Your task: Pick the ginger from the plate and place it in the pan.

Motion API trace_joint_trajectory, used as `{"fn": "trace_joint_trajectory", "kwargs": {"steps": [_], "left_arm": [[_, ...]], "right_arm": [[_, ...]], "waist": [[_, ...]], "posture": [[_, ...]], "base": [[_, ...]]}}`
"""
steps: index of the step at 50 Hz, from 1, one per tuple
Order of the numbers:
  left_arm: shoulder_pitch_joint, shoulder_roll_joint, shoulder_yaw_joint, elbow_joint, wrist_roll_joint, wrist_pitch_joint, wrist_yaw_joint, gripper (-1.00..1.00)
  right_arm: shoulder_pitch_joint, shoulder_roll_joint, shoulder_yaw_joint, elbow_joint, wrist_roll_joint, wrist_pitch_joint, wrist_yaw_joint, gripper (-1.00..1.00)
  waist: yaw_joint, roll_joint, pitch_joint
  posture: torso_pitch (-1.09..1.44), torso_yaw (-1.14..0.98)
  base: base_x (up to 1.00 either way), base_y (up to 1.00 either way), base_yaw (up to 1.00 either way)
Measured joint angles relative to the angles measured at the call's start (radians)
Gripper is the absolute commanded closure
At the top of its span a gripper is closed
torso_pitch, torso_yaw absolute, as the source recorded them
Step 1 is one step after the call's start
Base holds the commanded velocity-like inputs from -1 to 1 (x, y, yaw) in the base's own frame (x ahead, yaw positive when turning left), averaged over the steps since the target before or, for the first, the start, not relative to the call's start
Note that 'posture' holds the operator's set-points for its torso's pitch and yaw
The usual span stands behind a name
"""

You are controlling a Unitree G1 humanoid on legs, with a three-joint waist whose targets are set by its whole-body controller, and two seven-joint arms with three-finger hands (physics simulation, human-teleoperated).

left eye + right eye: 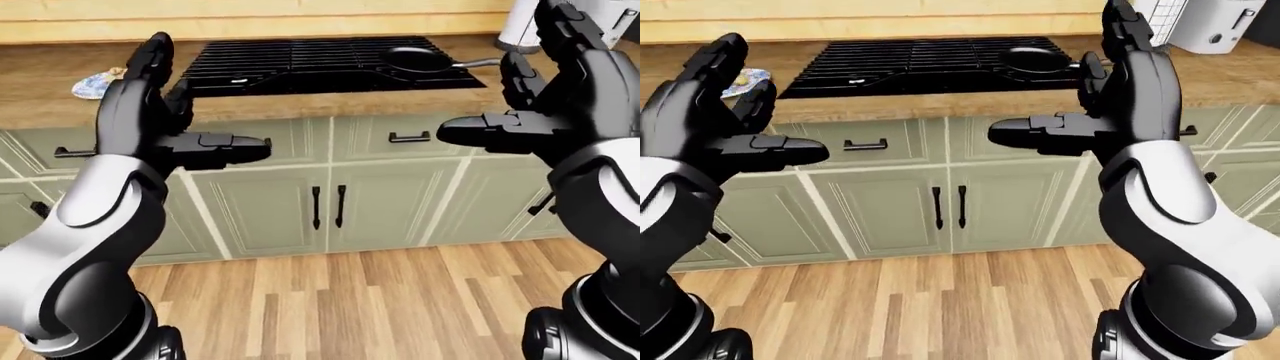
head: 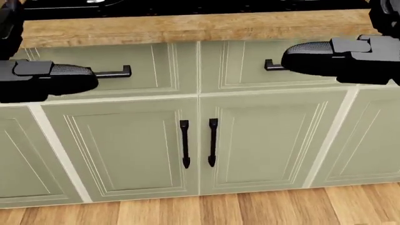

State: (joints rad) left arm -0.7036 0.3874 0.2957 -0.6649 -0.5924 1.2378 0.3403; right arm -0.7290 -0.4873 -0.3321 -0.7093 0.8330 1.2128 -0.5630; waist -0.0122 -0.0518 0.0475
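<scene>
Green cabinet doors (image 2: 187, 140) and a wooden floor (image 1: 350, 300) fill most of your view, so you stand well short of the worktop (image 1: 60, 97) and the step in hand is the approach. Your left robot hand (image 1: 160, 112) is raised with its fingers spread and grasps nothing; your right robot hand (image 1: 1110, 112) is likewise released and empty.

The plate (image 1: 95, 84) sits on the worktop just beyond and to the left of your left robot hand. A small tan lump on it is probably the ginger (image 1: 112, 73), though it is too small to tell for sure. The pan (image 1: 420, 58) rests on the black stove (image 1: 300, 64), up and to the left of your right robot hand, well apart from the plate.

Close in squarely toward the plate side first, until the worktop edge is near your robot hands. Keep both robot hands high enough to clear that edge. Reach with the left robot hand, since the plate is nearest it, and come down over the ginger from above.
</scene>
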Motion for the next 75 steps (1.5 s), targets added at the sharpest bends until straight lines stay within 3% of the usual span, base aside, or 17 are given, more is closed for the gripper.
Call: {"fn": "trace_joint_trajectory", "kwargs": {"steps": [2, 4, 9, 13, 22, 24, 29, 33, 35, 39, 49, 51, 55, 59, 61, 67, 75], "left_arm": [[-0.011, 0.003, 0.005, 0.002, -0.01, 0.016, 0.0, -1.0], [-0.02, 0.007, 0.016, -0.011, -0.013, 0.015, 0.006, -1.0], [-0.024, 0.015, 0.022, -0.022, -0.017, -0.003, 0.013, -1.0], [0.002, 0.019, 0.034, 0.004, -0.008, 0.004, 0.021, -1.0], [-0.013, 0.025, 0.028, -0.009, -0.017, -0.011, 0.024, -1.0], [-0.007, 0.015, 0.02, -0.011, -0.019, -0.012, 0.024, -1.0], [-0.008, 0.016, 0.008, -0.002, -0.034, 0.006, 0.019, -1.0], [-0.017, 0.021, 0.019, -0.018, -0.031, -0.006, 0.024, -1.0], [-0.017, 0.025, 0.02, -0.014, -0.03, -0.013, 0.024, -1.0], [0.0, 0.026, 0.034, 0.006, -0.02, 0.003, 0.034, -1.0], [-0.012, 0.025, 0.024, -0.003, -0.021, -0.016, 0.029, -1.0], [-0.002, 0.014, 0.012, -0.005, -0.025, -0.012, 0.028, -1.0], [-0.005, 0.017, 0.003, 0.002, -0.034, 0.0, 0.022, -1.0], [-0.012, 0.02, 0.016, -0.011, -0.03, -0.016, 0.023, -1.0], [-0.016, 0.022, 0.018, -0.011, -0.03, -0.015, 0.025, -1.0], [0.001, 0.025, 0.028, 0.011, -0.017, -0.005, 0.034, -1.0], [-0.005, 0.026, 0.026, 0.002, -0.024, -0.013, 0.033, -1.0]], "right_arm": [[-0.004, -0.003, 0.002, 0.009, -0.005, 0.002, 0.0, -1.0], [-0.014, -0.004, 0.0, 0.002, -0.005, -0.002, 0.002, -1.0], [-0.02, -0.004, -0.007, -0.005, 0.001, -0.01, 0.001, -1.0], [-0.007, 0.005, 0.018, -0.003, 0.021, 0.005, 0.005, -1.0], [-0.018, -0.009, 0.002, -0.012, 0.024, -0.015, -0.003, -1.0], [-0.01, -0.011, -0.003, -0.007, 0.023, -0.015, -0.004, -1.0], [-0.011, -0.013, -0.004, 0.007, 0.019, 0.0, -0.013, -1.0], [-0.014, -0.015, -0.006, -0.007, 0.021, -0.015, -0.011, -1.0], [-0.02, -0.013, -0.004, -0.003, 0.023, -0.014, -0.013, -1.0], [-0.004, -0.004, 0.023, -0.002, 0.038, -0.003, -0.003, -1.0], [-0.017, -0.012, 0.006, -0.01, 0.031, -0.018, -0.003, -1.0], [-0.003, -0.011, -0.001, -0.006, 0.029, -0.015, -0.006, -1.0], [-0.006, -0.012, 0.003, 0.006, 0.023, -0.004, -0.012, -1.0], [-0.013, -0.014, -0.003, -0.007, 0.022, -0.019, -0.007, -1.0], [-0.016, -0.014, -0.002, -0.003, 0.021, -0.019, -0.008, -1.0], [0.0, -0.001, 0.026, 0.004, 0.032, -0.009, 0.006, -1.0], [-0.015, 0.002, 0.012, -0.01, 0.022, -0.035, 0.01, -1.0]], "waist": [[0.004, 0.002, -0.011], [0.007, 0.025, -0.009], [0.003, 0.118, -0.011], [0.014, 0.097, 0.0], [0.011, -0.007, -0.003], [-0.002, 0.009, 0.002], [0.007, 0.014, -0.011], [0.002, 0.076, 0.001], [0.003, 0.117, -0.009], [0.015, 0.095, 0.001], [0.009, -0.01, -0.003], [0.0, 0.009, 0.004], [0.008, 0.008, -0.013], [0.004, 0.066, -0.001], [0.002, 0.112, -0.006], [0.018, 0.081, -0.004], [0.026, 0.03, 0.034]], "posture": [[0.0, 0.0], [0.0, 0.0], [0.0, 0.0], [0.0, 0.0], [0.0, 0.0], [0.0, 0.0], [0.0, 0.0], [0.0, 0.0], [0.0, 0.0], [0.0, 0.0], [0.0, 0.0], [0.0, 0.0], [0.0, 0.0], [0.0, 0.0], [0.0, 0.0], [0.0, 0.0], [0.0, 0.0]], "base": [[0.0, 0.29, 0.0], [0.0, 0.29, 0.0], [0.0, 0.29, 0.0], [0.0, 0.29, 0.0], [0.0, 0.29, 0.0], [0.0, 0.29, 0.0], [0.0, 0.29, 0.0], [0.0, 0.29, 0.0], [0.0, 0.29, 0.0], [0.0, 0.29, 0.0], [0.0, 0.29, 0.0], [0.0, 0.3, 0.0], [0.0, 0.29, 0.0], [0.0, 0.29, 0.0], [0.0, 0.29, 0.0], [0.0, 0.22, 0.0], [0.0, 0.0, 0.0]]}}
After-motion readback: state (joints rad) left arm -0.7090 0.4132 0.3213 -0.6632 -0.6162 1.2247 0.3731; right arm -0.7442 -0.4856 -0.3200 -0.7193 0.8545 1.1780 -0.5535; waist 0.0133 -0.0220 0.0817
